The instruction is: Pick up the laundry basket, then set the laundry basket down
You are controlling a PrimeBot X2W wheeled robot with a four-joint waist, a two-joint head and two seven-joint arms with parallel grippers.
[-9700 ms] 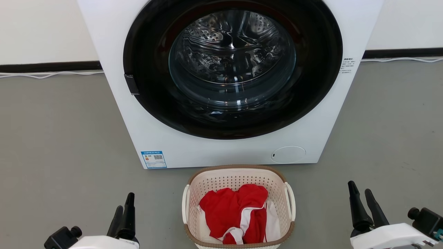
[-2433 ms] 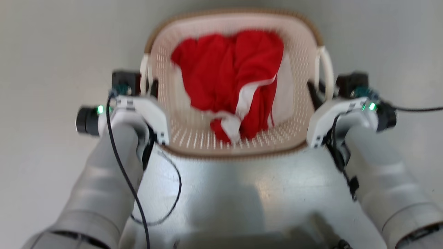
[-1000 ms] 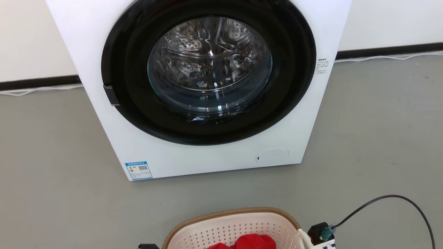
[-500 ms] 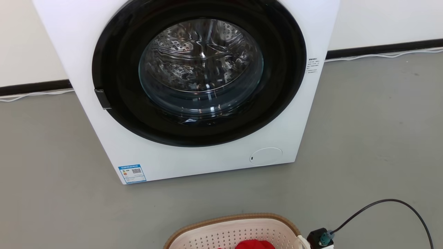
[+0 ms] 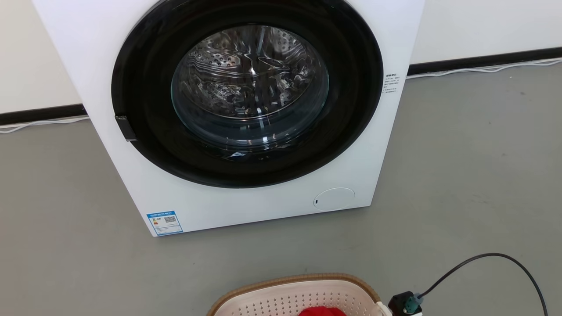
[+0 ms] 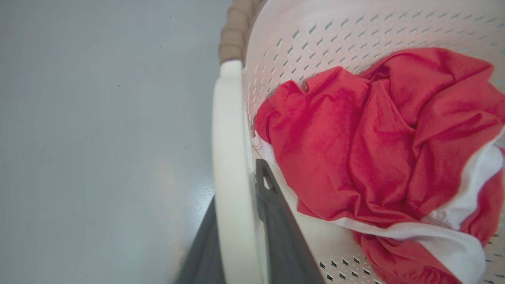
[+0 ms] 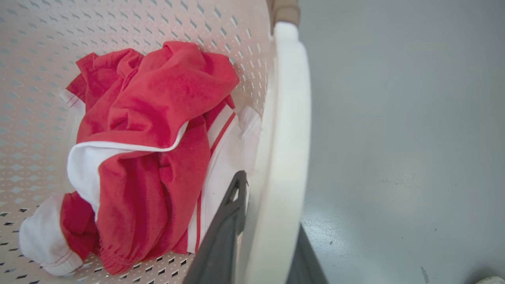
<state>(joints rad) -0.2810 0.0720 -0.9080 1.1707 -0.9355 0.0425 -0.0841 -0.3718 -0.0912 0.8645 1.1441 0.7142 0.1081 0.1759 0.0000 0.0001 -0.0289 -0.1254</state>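
Washing machine (image 5: 145,175): white, front-loading, round dark door shut, steel drum visible through the glass. It stands on the grey floor (image 5: 461,175) against a pale wall.

Laundry basket (image 5: 290,281): on the near side of the machine and well apart from it, at the bottom edge of the head view. Brown rim and perforated cream wall show. Cannot tell whether its base touches the floor.

Red and white garment (image 6: 355,138): crumpled inside the basket.

Left handle (image 6: 230,157) and right handle (image 7: 286,118): white loops on the basket's two sides.

Left gripper (image 6: 236,185): narrow, clamped on the left handle, one dark finger inside the basket, one outside.

Right gripper (image 7: 272,205): same, pinching the right handle between its fingers.

Black cable (image 5: 483,255): arcs over the floor, right of the basket.
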